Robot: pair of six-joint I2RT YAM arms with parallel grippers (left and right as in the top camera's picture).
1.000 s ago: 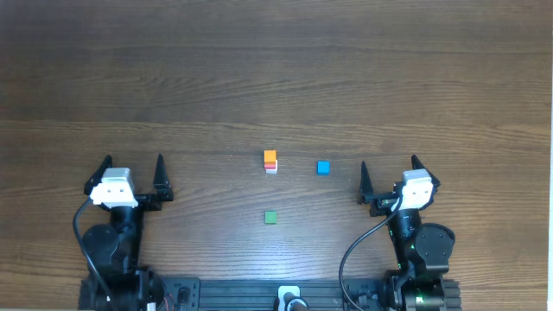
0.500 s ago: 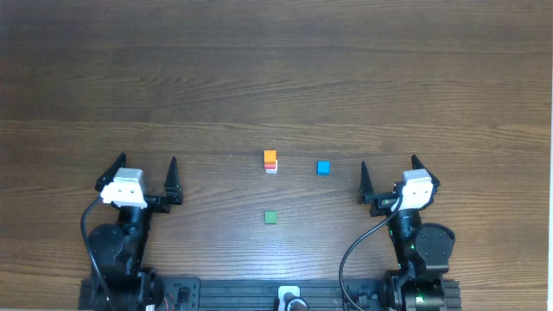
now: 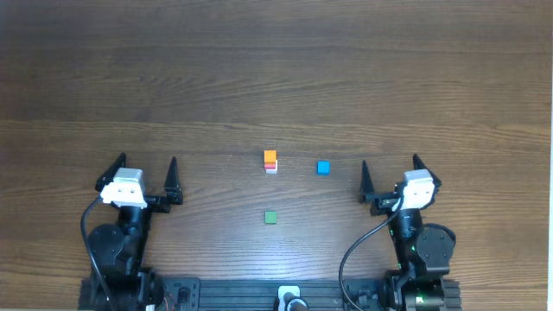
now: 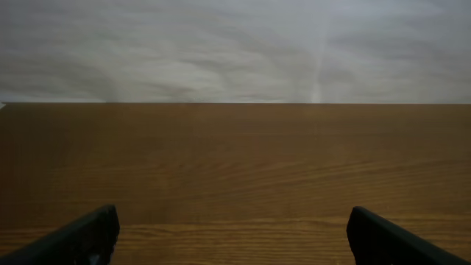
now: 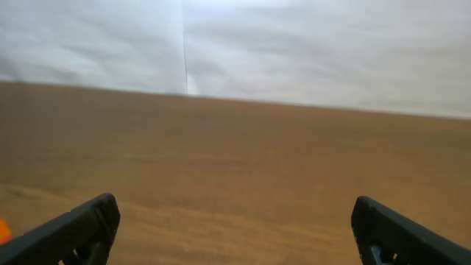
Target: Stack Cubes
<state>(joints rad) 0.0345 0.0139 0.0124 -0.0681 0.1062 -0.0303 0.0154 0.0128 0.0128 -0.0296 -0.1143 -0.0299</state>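
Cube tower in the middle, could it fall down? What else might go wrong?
1. The tower is thin, with an orange cube on top. Setting another cube on it off-centre could tip it over.
2. The blue cube sits close beside the tower, so the right gripper, open now, might bump the tower while reaching for it.
3. The green cube is tiny. A gripper could shove it away instead of grabbing it.

Robot lab bench, by the look of it: dark brown wood-grain tabletop (image 3: pixel 276 69), plain white backdrop (image 4: pixel 221 44) behind, black left arm (image 3: pixel 117 246) and right arm (image 3: pixel 421 246) standing on black base rail (image 3: pixel 225 287) at table edge.
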